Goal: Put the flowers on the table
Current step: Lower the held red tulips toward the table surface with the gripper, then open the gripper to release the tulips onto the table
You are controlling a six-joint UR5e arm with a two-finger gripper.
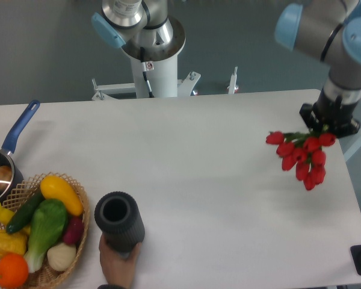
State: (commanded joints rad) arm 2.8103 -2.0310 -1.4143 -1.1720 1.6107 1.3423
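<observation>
The flowers (304,156), a small bunch of red tulip buds on green stems, hang at the far right of the white table (216,180), buds pointing toward the front edge. Their stems run up into my gripper (326,125), which looks shut on them. The dark gripper body hides the fingers and most of the stems. I cannot tell whether the buds touch the tabletop or hang just above it.
A black ribbed vase (119,220) stands at the front left, steadied by a person's hand (119,265). A wicker basket (45,278) of vegetables sits at the front left corner. A blue-handled pan (15,132) lies at the left edge. The robot base (151,54) stands behind the table.
</observation>
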